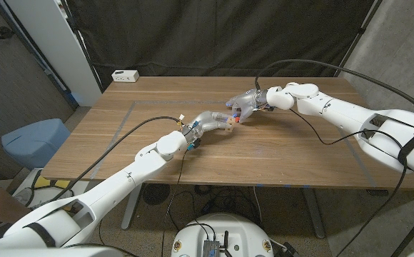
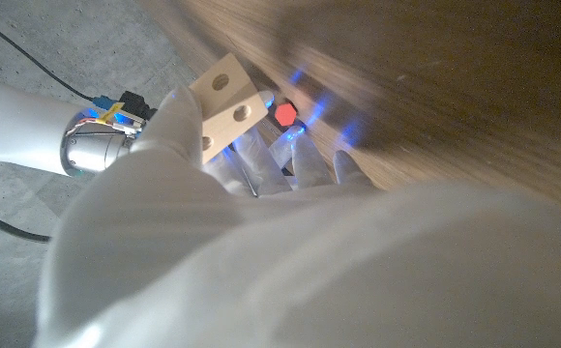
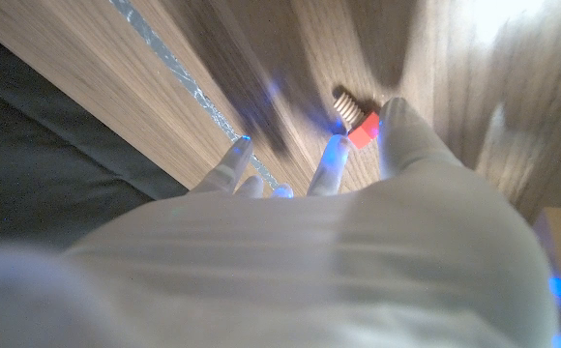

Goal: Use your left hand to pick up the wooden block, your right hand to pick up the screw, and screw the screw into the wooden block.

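Your left hand (image 2: 261, 242) holds the wooden block (image 2: 224, 104) above the table (image 1: 285, 153) while your right hand (image 3: 358, 242) pinches the red-headed screw (image 3: 356, 118) just beside it.

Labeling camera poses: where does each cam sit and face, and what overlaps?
Head: on the robot's head, looking down at the table; both arms show.
Left wrist: behind the left robot hand, which holds the wooden block.
Right wrist: behind the right robot hand, which pinches the screw.
Shared: the screw's red head shows in both wrist views.
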You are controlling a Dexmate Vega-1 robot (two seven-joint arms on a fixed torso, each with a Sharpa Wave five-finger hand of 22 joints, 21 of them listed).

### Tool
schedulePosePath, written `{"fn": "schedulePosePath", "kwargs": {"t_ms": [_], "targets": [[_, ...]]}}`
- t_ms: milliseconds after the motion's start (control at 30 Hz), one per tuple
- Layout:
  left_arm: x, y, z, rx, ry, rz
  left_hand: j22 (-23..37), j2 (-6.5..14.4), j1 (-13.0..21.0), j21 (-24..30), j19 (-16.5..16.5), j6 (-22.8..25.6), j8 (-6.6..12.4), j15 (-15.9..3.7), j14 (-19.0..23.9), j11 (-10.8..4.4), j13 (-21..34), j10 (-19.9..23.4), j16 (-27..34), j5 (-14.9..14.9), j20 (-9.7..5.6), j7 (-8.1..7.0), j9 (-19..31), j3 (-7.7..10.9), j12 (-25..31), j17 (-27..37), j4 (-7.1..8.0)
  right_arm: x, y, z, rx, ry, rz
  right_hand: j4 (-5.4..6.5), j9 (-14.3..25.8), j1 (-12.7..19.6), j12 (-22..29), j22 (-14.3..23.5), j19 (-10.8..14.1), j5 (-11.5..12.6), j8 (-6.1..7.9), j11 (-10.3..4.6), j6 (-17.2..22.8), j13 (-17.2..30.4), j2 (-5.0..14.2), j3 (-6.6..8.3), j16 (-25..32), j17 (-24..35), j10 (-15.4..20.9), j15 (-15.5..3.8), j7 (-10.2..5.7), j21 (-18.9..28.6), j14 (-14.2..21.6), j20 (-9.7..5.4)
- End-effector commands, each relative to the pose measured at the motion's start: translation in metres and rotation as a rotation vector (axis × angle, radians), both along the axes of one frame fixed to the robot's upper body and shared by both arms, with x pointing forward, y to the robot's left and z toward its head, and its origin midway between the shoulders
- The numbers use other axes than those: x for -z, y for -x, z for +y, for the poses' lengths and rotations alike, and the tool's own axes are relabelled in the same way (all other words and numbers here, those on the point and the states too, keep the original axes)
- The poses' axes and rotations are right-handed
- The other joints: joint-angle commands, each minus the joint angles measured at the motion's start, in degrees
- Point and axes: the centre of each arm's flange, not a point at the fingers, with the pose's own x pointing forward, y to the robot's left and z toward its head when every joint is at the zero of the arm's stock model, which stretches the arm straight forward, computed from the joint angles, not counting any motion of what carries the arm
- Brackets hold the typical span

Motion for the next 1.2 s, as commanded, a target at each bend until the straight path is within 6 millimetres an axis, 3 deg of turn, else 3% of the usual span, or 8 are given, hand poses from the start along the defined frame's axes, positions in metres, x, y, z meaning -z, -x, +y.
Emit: {"fn": "schedulePosePath", "kwargs": {"t_ms": [33,1200], "targets": [[0.0003,0.0004,-0.0028,-0.002,-0.004,0.002,0.3,0.6,0.0,0.1,-0.1,1.4,0.28,-4.45,0.4,-0.19,0.1,0.4,-0.1,0.3,-0.06,0.14,0.2,0.23,-0.1,0.2,0.30,0.0043,0.0000,0.0025,-0.018,-0.016,-0.007,-0.13,0.3,0.8,0.2,0.1,1.0,-0.2,0.69,-0.31,1.0,0.1,-0.20,0.55,0.4,0.3,0.9,-1.61,0.21,0.2,1.0,-3.35],[-0.0002,-0.0028,-0.0112,0.007,-0.013,0.011,0.3,1.4,-0.4,0.2,0.0,1.5,0.05,-4.34,0.5,-0.17,0.2,0.5,-0.1,0.5,0.04,0.45,0.2,0.02,-0.6,0.2,0.47,0.0028,-0.0055,0.0029,-0.022,-0.024,-0.021,-0.03,1.5,2.3,0.3,0.1,3.5,-0.2,3.87,-1.32,4.6,0.1,0.23,1.16,0.4,0.5,4.1,-3.26,0.92,-0.3,3.9,-4.63]]}}
